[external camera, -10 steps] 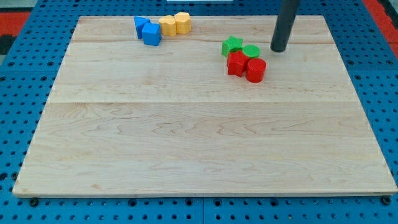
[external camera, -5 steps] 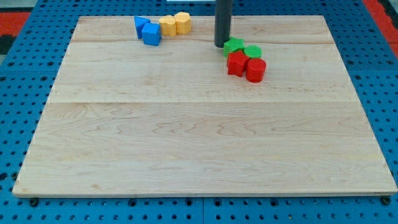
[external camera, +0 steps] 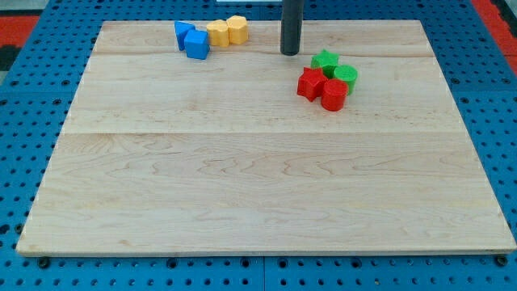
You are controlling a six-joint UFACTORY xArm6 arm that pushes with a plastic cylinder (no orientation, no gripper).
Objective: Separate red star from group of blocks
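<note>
The red star point(external camera: 309, 83) lies on the wooden board at the upper right, touching a red cylinder point(external camera: 333, 94) on its right. A green star point(external camera: 325, 61) and a green cylinder point(external camera: 346, 77) sit just above and right of them in one tight cluster. My tip point(external camera: 290, 52) rests on the board above and left of this cluster, a short gap from the green star and the red star.
Two blue blocks point(external camera: 191, 39) and two yellow blocks point(external camera: 227, 31) form a row near the board's top edge, left of my tip. The wooden board point(external camera: 258, 178) lies on a blue pegboard surface.
My tip swept from the cluster's right to its upper left. The green star and green cylinder shifted right; the red blocks moved slightly.
</note>
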